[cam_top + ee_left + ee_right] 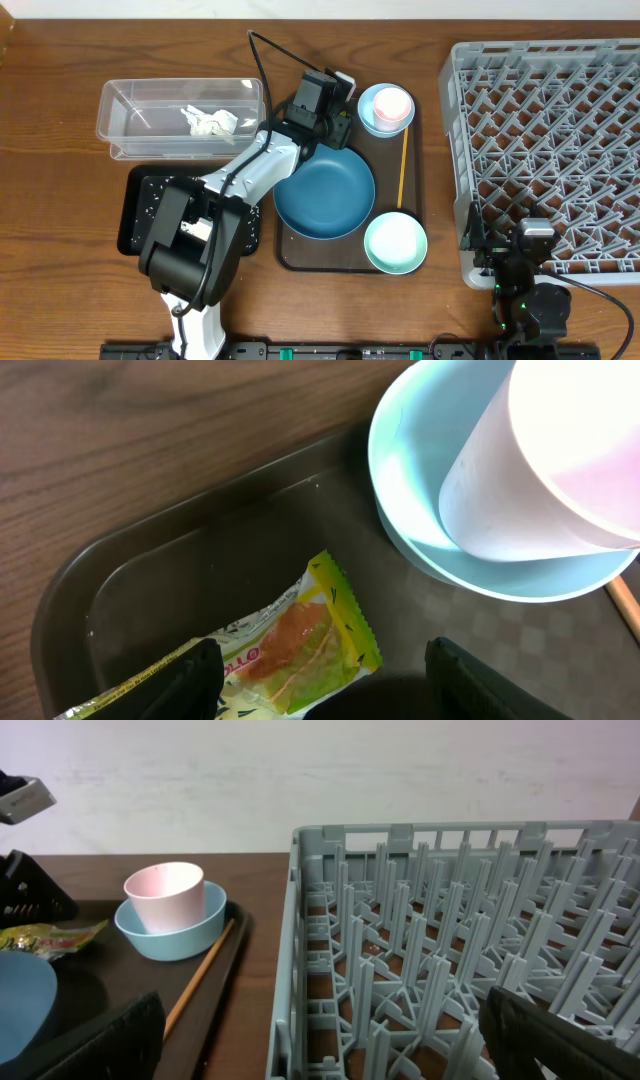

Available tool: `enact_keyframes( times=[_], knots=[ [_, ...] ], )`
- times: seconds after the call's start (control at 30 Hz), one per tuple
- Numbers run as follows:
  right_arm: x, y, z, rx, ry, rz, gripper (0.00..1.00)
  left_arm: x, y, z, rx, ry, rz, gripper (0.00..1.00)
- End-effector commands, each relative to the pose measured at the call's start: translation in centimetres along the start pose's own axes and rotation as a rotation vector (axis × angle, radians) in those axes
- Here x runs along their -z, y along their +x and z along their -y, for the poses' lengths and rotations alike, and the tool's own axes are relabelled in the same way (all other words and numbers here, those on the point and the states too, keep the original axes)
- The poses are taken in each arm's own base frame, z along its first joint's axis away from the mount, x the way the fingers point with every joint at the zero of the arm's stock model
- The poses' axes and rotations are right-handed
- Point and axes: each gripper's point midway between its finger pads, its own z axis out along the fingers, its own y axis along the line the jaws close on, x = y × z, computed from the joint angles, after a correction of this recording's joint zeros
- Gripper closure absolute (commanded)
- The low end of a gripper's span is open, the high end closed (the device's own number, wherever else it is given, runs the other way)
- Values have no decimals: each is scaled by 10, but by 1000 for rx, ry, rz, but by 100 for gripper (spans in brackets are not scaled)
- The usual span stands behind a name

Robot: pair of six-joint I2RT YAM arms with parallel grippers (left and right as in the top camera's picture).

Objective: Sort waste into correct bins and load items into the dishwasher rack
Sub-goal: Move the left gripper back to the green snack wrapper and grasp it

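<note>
**Left pincer spread over the packet; right pincer wide by the rack**

The only writing in view is on the yellow-green packet (290, 650). The left wrist view shows a few red letters near its middle, partly cut off and too small to read for sure, beside an orange and green picture. The packet lies flat in a corner of the brown serving tray (150, 570). The left pincer (325, 690) stands over it with its fingers (195, 675) well apart. One end of the packet runs under the finger on the picture's left, and nothing is gripped.

From overhead the packet is hidden under the left arm. That view alone shows the crumpled paper scrap (208, 121) inside the clear tub (180, 120) and white grains (152, 195) scattered in the black tray (140, 205). It also shows the dark-blue bowl (323, 193) and mint-green bowl (395, 243) on the serving tray.

The pale-pink cup (540, 470) sits inside the light-blue bowl (420, 520), near the packet, with a wooden stick (403, 165) beside them.

The right wrist view looks into the grey dishwasher rack (450, 970), which holds no dishes. The right pincer (320, 1060) is open wide and holds nothing, at the rack's near corner.
</note>
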Motion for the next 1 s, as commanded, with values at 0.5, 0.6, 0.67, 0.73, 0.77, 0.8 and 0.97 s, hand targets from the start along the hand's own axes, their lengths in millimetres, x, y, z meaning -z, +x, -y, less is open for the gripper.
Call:
enact_keyframes(
  times=[0.5,0.6,0.67,0.73,0.77,0.8,0.97],
  knots=[
    [0,1,-1,-6,-3,-3,1,-26,21,1,-40,-18,-42,33],
    [0,1,-1,-6,-3,-3,1,-32,29,-1,-66,-24,-60,33],
    [0,1,-1,-6,-3,-3,1,-37,34,-4,-66,-43,-73,33],
    [0,1,-1,-6,-3,-3,1,-41,38,-6,-73,-52,-80,33],
    [0,1,-1,-6,-3,-3,1,-42,38,-6,-74,-52,-79,33],
    [0,1,-1,-6,-3,-3,1,-42,36,-6,-74,-53,-71,33],
    [0,1,-1,-6,-3,-3,1,-43,30,-6,-75,-53,-46,33]
  ],
)
